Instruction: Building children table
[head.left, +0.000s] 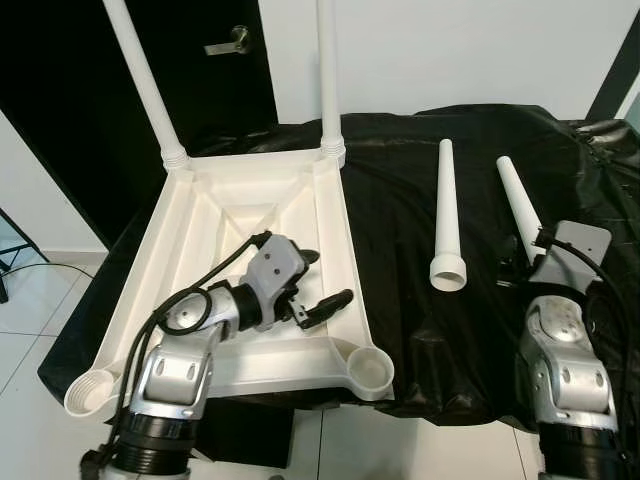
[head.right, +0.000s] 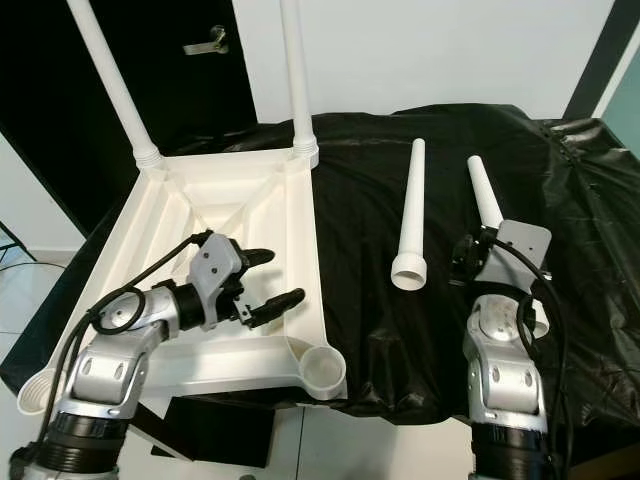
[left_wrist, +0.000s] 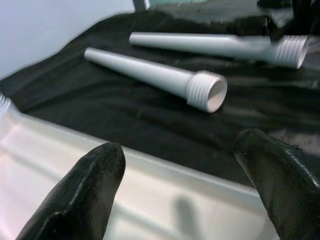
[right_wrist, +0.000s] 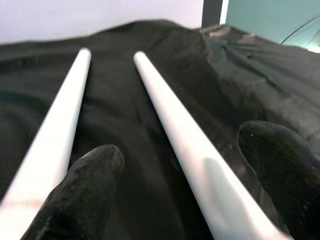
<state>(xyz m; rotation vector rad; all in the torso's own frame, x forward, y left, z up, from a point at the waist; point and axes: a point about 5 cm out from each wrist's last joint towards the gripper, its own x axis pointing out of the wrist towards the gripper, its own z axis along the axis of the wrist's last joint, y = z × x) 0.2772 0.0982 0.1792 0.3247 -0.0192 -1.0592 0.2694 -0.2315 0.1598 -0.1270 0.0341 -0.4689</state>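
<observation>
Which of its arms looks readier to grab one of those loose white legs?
The right, probably. The right gripper is open, its fingers on either side of the right-hand loose leg on the black cloth. The left gripper hangs open over the upturned tabletop, away from both.

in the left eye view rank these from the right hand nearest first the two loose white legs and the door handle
1. The tapered white plastic leg by the right hand, on the black cloth's right.
2. The white plastic leg with the wide threaded end, toward the middle.
3. The metal door handle, far back left.

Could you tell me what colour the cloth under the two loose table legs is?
Black; the glossy black cloth shows best in the left eye view.
</observation>
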